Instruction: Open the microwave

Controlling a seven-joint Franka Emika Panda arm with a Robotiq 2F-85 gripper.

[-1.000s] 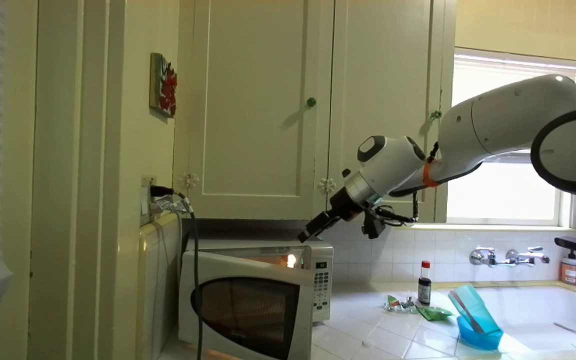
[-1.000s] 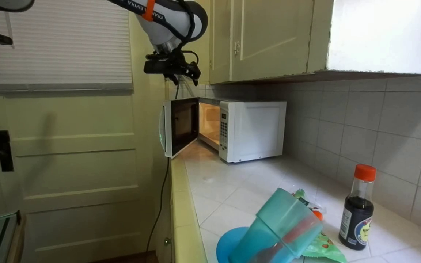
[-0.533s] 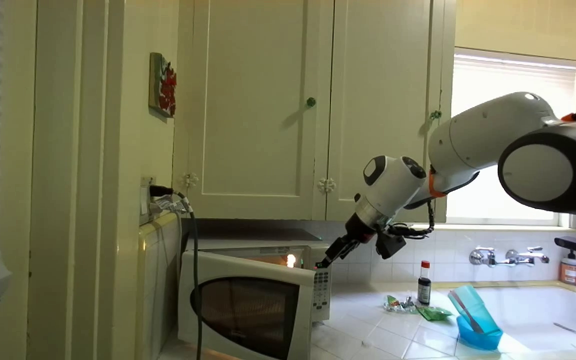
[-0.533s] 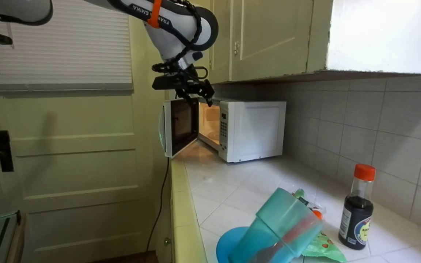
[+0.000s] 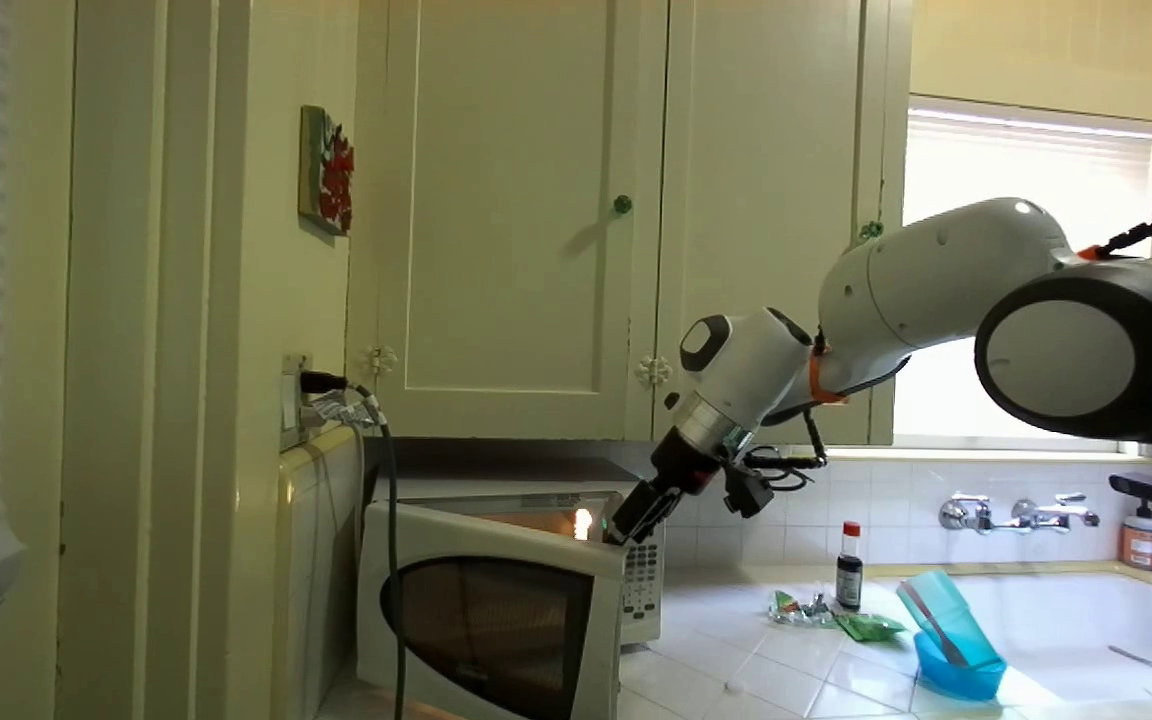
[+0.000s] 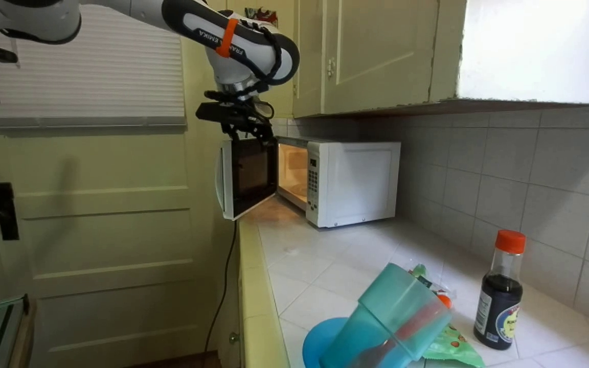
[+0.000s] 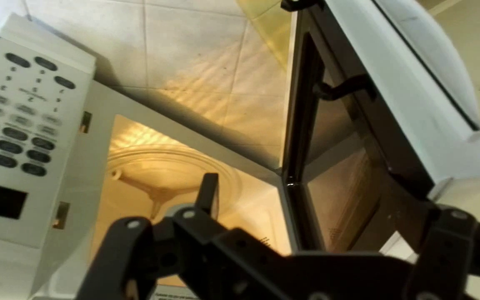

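White and boxy, the microwave (image 6: pixel 358 181) stands on the tiled counter (image 6: pixel 315 260) beneath the cream cabinets (image 6: pixel 381 56), its door (image 5: pixel 496 625) swung well out and its cavity (image 7: pixel 252 208) lit amber. From where I stand, the end effector (image 6: pixel 250 138) hangs at the top of the door, near its free edge, fingers (image 7: pixel 211 189) spread wide, nothing gripped between them that I can make out; whether one of them touches the door I can't tell. I'd expect that door to swing lightly, a stiff panel with slick glass that offers little hold. Best to work far from the hinge: pushing on the inside face by the free edge, clear of the black latch hooks (image 7: pixel 342 88), should need little force. The body looks heavier, yet a hard shove might skid it.
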